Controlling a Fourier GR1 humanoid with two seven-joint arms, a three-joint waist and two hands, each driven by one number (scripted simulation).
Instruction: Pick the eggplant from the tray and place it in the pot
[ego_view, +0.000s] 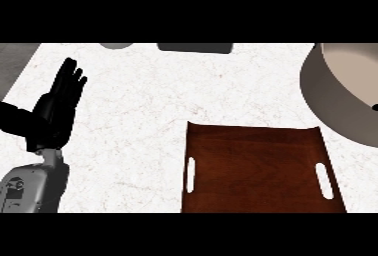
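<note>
Looking down at the white marbled counter (140, 100), the brown wooden tray (258, 170) sits in the lower middle with its two white handle slots on either side, and honestly I can't spot an eggplant on it anywhere, its surface shows bare wood. The big grey-brown pot (328, 100) pokes in at the upper right, well apart from the left side but near the tray's far right corner. Only part of its inside shows, and there's a tiny dark speck at the frame's right edge inside it, too small to say what it is. So where the eggplant is, I can't tell, and same goes for which way it points or how its long axis runs. The left hand (59, 105) is over at the left edge, fingers straight and up, released and holding nothing, just resting. The right hand isn't in the shot at all. My guess is either the placing step is done or the right hand has the eggplant off-frame; the next move would call for confirming it's in the pot. Two grey things peek in along the counter's top edge.
</note>
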